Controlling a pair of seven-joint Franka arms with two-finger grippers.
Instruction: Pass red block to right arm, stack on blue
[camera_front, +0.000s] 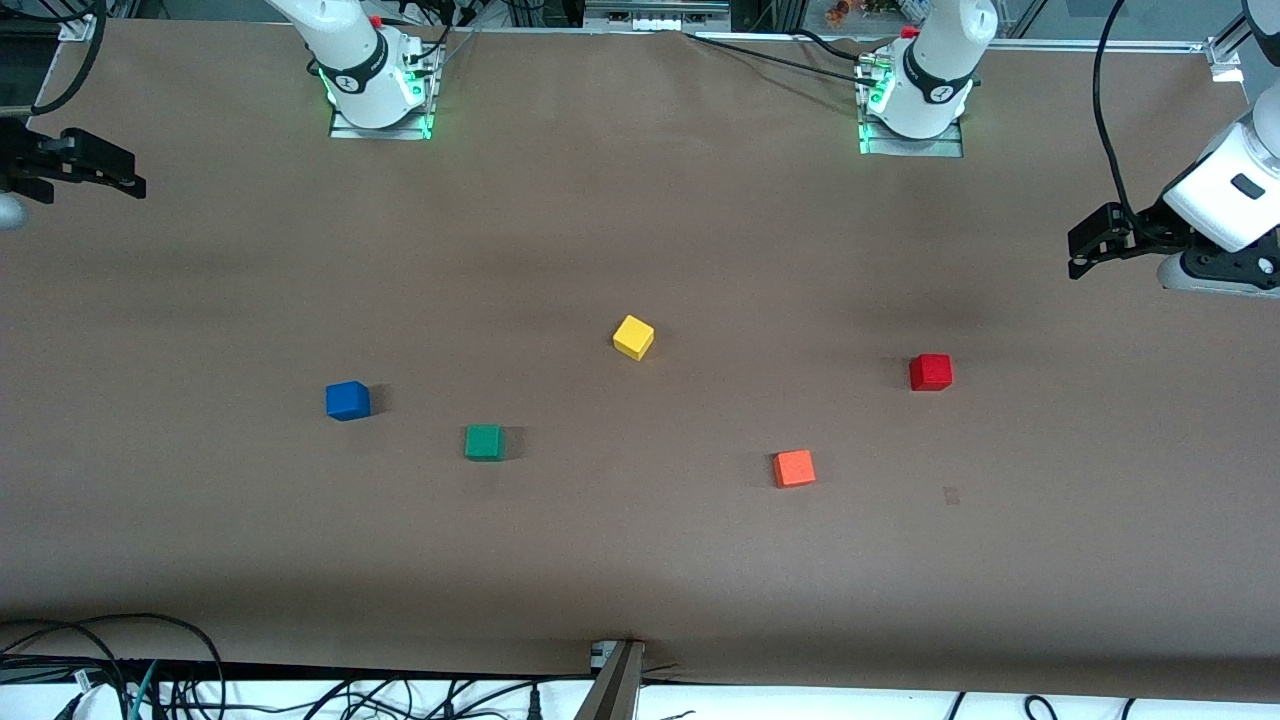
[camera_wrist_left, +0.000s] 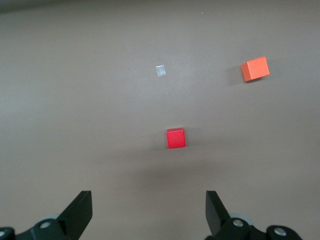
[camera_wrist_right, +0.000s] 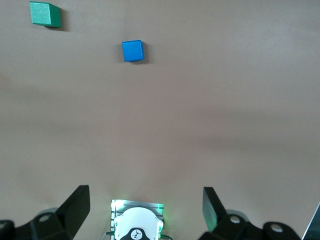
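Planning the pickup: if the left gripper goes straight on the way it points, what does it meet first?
Probably the red block, centred ahead of the open left gripper; depth is unclear.

Matt brown paper-like table (camera_front: 640, 560); smooth matt-painted red block (camera_front: 930, 372).

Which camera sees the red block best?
The left wrist view: the red block sits big and unblocked ahead of the open left gripper. The front view shows it small. The right wrist view misses it.

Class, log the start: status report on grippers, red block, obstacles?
Left gripper and right gripper open, empty, waiting at the table ends. Red block untouched on table; blue block bare. Nothing in the way.
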